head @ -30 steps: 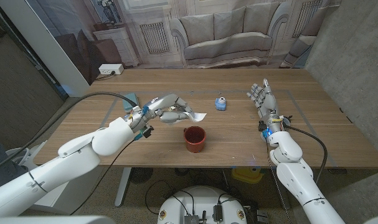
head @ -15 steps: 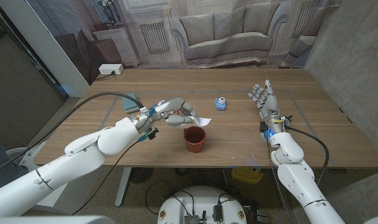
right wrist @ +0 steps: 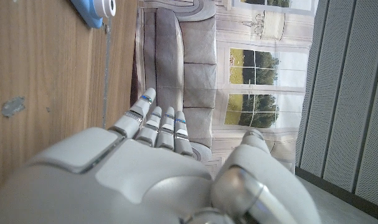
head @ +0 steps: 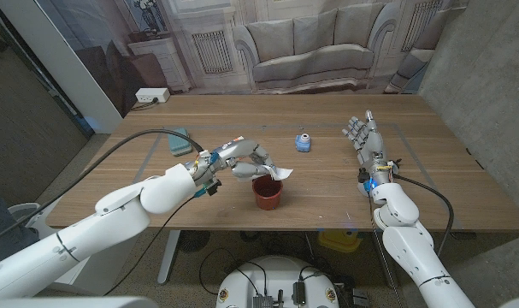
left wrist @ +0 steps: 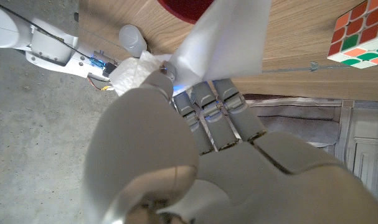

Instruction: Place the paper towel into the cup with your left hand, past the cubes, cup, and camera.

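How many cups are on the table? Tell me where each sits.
1. The red cup stands near the table's front edge, around the middle, just below the paper towel that the left hand holds. Another could hide behind the left arm.

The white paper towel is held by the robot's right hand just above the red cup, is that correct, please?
Not quite: the left hand holds the white paper towel just above the red cup, as the head view shows. The right hand stands open, apart from both.
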Motion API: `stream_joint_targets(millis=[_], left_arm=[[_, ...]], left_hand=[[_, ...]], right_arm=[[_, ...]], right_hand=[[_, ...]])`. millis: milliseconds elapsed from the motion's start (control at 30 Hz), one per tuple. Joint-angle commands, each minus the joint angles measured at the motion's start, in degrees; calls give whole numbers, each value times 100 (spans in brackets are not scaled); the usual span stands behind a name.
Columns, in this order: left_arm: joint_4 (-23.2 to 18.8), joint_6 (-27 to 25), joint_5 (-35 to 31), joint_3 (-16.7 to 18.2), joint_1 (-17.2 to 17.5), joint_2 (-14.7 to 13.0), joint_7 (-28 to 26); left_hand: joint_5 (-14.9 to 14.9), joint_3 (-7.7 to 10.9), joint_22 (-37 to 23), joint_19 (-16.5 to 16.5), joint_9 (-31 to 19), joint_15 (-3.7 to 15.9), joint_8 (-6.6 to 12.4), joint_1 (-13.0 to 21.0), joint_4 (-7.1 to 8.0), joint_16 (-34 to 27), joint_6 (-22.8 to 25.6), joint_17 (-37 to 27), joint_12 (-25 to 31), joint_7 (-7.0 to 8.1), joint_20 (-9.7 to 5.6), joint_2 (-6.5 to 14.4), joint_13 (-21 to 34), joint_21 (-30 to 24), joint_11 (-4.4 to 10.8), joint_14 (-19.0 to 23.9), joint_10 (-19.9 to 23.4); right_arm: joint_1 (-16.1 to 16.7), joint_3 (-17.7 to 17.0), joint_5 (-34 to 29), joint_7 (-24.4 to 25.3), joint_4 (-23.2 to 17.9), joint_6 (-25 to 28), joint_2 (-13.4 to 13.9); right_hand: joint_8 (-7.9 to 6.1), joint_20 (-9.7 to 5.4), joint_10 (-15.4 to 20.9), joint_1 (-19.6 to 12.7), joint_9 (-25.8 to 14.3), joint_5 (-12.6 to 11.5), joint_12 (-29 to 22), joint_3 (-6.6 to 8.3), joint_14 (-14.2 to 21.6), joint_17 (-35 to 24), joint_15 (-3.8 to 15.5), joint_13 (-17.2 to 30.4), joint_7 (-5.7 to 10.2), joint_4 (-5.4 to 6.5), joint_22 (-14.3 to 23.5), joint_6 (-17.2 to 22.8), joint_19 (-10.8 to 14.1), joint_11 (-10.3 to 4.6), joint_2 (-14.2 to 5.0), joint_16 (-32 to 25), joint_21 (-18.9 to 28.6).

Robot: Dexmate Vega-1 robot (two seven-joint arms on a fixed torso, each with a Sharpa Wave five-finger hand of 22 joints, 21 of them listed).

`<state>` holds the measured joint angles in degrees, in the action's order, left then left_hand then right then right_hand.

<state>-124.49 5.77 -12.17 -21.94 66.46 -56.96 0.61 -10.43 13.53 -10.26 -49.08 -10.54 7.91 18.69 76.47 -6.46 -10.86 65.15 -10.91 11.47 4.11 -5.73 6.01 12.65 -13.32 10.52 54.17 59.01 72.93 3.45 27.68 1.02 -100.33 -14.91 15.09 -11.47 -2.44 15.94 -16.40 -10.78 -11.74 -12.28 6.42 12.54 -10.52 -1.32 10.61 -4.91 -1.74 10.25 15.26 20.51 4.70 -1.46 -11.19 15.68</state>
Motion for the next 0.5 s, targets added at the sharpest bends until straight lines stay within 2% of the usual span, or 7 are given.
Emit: stream_joint_targets(millis=[33, 500], left_arm=[[31, -212, 11, -195, -134, 43, 100], [251, -248, 125, -447, -459, 162, 290]], left_hand=[[-2, 44, -13, 21, -23, 463, -13, -14, -9, -9, 35, -17, 4, -34, -30, -9, 10, 14, -14, -26, 26], [-4, 71, -17, 208, -31, 453, -66, -18, -4, 22, -42, -19, 2, 13, 21, 11, 45, 85, 3, -160, -23]], right_arm=[[7, -9, 22, -14, 43, 1, -2], [44, -23, 10, 27, 24, -37, -32]], right_hand=[[12, -176, 10, -10, -27, 16, 8, -22, 30, -21, -13, 13, -26, -12, 24, 24, 47, 18, -36, 30, -22], [11, -177, 11, -9, -27, 16, 8, -29, 31, -21, -12, 13, -24, -14, 25, 25, 53, 10, -40, 31, -39]])
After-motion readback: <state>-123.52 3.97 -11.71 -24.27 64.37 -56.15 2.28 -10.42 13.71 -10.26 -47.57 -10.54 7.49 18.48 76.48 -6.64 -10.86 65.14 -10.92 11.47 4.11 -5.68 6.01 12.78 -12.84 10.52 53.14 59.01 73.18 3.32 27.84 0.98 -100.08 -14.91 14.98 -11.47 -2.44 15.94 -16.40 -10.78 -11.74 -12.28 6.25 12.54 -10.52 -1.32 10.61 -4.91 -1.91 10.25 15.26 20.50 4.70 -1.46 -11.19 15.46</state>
